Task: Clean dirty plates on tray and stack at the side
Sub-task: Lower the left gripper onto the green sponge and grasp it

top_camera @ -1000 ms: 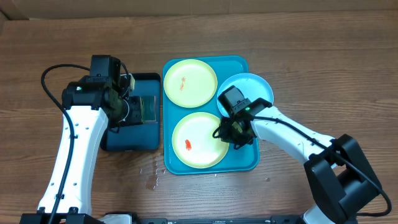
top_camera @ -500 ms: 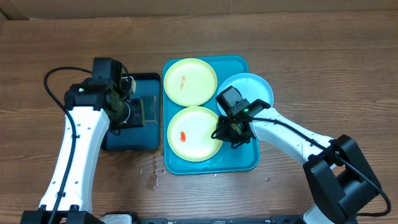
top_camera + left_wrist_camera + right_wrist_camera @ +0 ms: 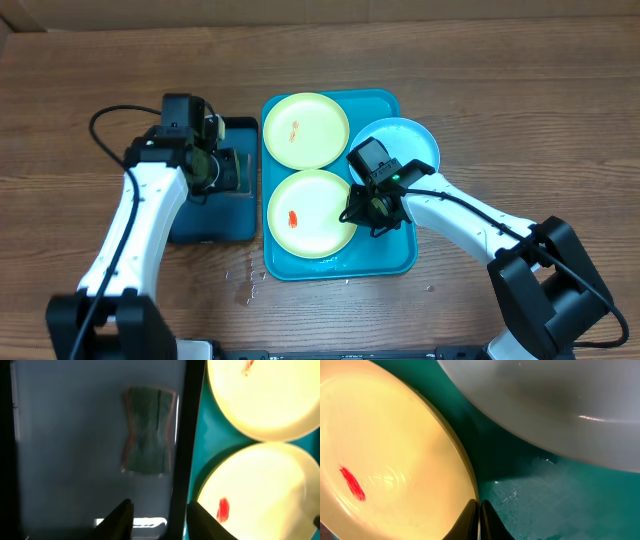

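The teal tray (image 3: 388, 255) is set at the middle of the table (image 3: 520, 90), its long axis running from the far edge to the near edge; the far yellow plate (image 3: 305, 131) is laid in its far half and the near yellow plate (image 3: 310, 213) in its near half, while the blue plate (image 3: 408, 140) is seen from overhead to overhang the tray's right rim at the far right corner.

The right gripper (image 3: 358, 213) is clenched on the right rim of the near yellow plate; only in the right wrist view are the fingers (image 3: 470, 519) seen pressed together at that rim.

The left gripper (image 3: 160, 510) is held parted and empty over the right rim of the dark tray (image 3: 215, 220); a green pad (image 3: 148, 430) lying in that tray is shown plainly by the left wrist view alone.

A red smear (image 3: 293, 219) is borne by the near yellow plate.
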